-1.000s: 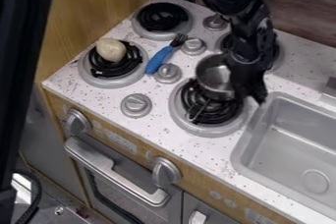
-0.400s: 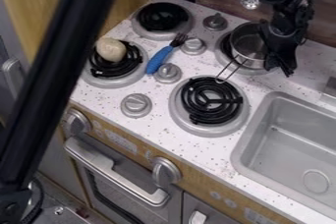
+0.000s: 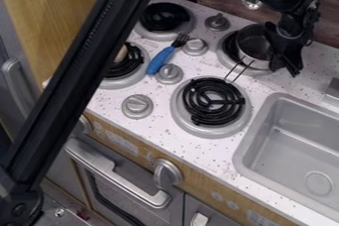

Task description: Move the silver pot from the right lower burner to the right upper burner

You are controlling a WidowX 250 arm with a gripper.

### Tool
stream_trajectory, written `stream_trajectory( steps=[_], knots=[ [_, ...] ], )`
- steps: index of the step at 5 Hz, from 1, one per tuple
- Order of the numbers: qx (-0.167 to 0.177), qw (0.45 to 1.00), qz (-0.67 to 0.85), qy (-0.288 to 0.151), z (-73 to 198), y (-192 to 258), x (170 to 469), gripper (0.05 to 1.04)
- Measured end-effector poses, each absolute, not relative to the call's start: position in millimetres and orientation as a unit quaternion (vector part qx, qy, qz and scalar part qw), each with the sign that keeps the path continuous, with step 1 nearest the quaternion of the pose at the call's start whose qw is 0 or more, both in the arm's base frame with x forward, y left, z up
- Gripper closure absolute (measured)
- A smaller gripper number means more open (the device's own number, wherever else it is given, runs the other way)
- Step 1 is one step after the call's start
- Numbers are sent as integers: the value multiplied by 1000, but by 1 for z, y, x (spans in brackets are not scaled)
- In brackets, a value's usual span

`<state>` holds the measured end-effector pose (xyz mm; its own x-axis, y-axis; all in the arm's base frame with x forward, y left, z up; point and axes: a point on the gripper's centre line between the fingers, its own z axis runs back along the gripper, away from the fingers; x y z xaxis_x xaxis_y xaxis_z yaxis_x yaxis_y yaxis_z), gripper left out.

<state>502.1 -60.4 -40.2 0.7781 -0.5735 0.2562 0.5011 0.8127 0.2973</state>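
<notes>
Over the pot's right side hangs the gripper (image 3: 283, 63), shut on the silver pot (image 3: 254, 46) at its rim and wall. The pot is upright over the right upper burner (image 3: 229, 46), its wire handle slanting toward the lower left. It sits a little right of the burner's middle, with part of the black coil visible at its left. Whether its base touches the coil cannot be told. The right lower burner (image 3: 213, 101) is bare, with its black coil in full view.
The arm crosses the left side, partly hiding a pale round object (image 3: 121, 53) on the left lower burner (image 3: 137, 66). A blue-handled fork (image 3: 159, 60) lies between the burner pairs, near several knobs. The sink (image 3: 298, 145) is at the right.
The gripper and pot have moved up and right together from the lower burner to the upper one, shifting slightly farther right since the second frame. The arm's long link has swung across the left side.
</notes>
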Motion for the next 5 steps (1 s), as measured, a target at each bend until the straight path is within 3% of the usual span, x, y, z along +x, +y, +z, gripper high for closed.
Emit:
stream_trajectory(
  steps=[2,3,5],
  knots=[
    [109,939,-262,-193,-38,-58,509,986],
    [109,950,-228,-185,-38,-50,507,824],
    [120,948,-225,-190,-46,-36,499,235]
  ],
)
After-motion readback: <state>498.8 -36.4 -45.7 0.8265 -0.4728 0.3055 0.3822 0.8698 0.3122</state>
